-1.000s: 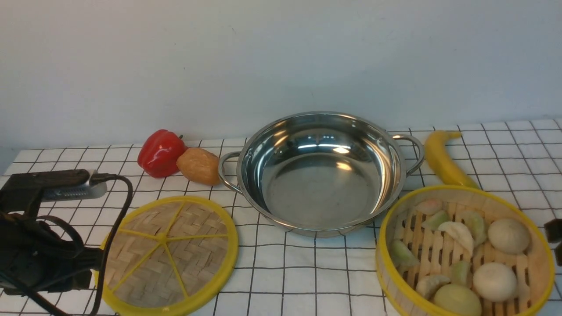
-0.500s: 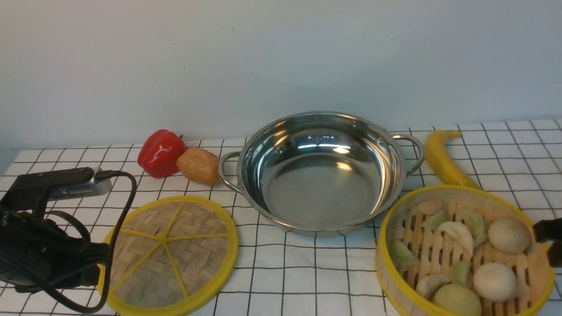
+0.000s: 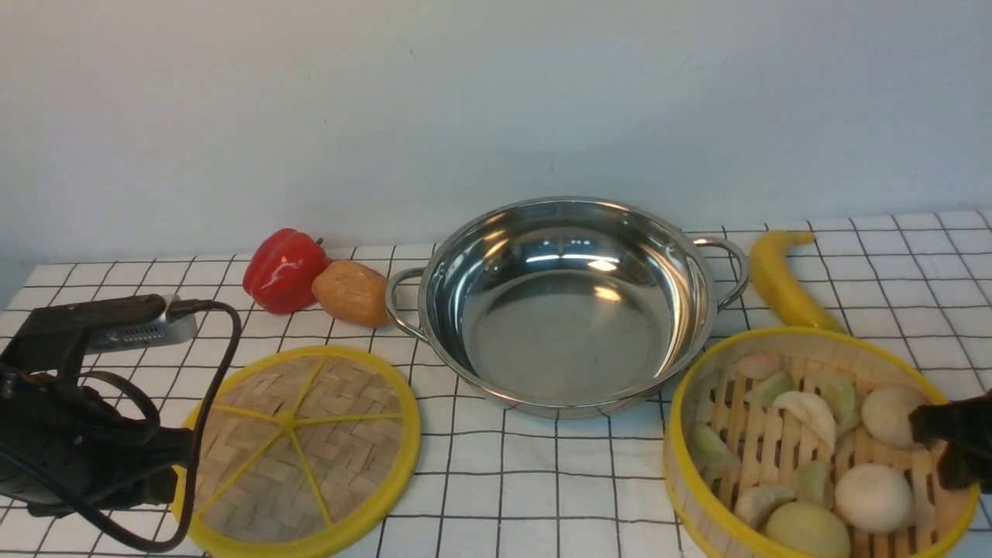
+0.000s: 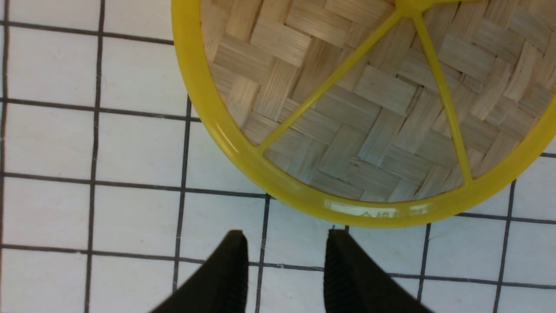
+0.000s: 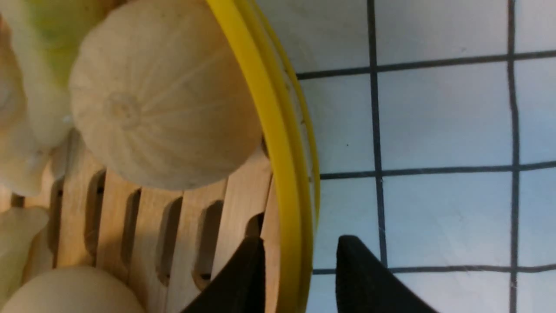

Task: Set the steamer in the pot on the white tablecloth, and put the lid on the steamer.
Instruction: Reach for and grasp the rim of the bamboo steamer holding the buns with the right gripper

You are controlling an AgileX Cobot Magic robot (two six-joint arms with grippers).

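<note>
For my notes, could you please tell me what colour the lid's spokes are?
The lid's spokes are yellow; the left wrist view shows them best.

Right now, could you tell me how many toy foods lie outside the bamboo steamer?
3: red bell pepper and tan potato left of the steel pot; yellow banana right of it.

Pot, lid and steamer all sit on the white tablecloth (image 3: 542,496).
I note the pot (image 3: 566,341) empty, upright, centre back; the lid (image 3: 298,449) flat at near left; the steamer (image 3: 806,333) upright at near right, pale buns (image 3: 873,496) inside.
</note>
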